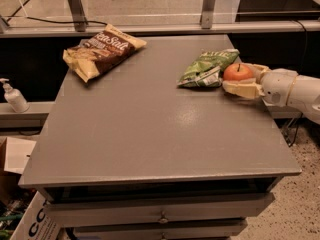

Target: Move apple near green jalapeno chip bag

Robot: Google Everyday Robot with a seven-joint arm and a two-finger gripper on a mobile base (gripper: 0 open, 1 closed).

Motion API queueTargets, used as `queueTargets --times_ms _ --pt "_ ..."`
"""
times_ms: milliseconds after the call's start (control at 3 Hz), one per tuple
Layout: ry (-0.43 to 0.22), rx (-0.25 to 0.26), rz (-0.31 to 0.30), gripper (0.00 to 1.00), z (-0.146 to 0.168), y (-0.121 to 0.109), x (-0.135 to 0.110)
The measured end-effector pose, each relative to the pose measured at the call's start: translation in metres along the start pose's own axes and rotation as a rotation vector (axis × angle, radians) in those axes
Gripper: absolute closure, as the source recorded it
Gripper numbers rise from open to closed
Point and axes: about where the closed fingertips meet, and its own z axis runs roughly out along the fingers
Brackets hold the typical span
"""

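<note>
My claw [237, 79] reaches in from the right side of the bench [150, 129]. Its two fingers are opening around the apple [238, 72], one in front of it and one behind. The apple is red and orange, with a little stem on top. It is near the right edge of the bench, just beside the green chip bag [207, 68]. A brown chip bag [102, 49] lies well apart, near the back left corner.
</note>
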Motion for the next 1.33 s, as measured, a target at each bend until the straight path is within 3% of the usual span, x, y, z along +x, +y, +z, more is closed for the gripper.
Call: queueTargets --times_ms 333,667,1333 --pt "-0.003 0.002 -0.002 0.12 -0.003 0.002 -0.002" --pt "-0.005 0.006 -0.001 0.00 -0.007 0.004 -0.001" --pt "-0.009 0.023 0.006 0.00 -0.018 0.006 0.001"
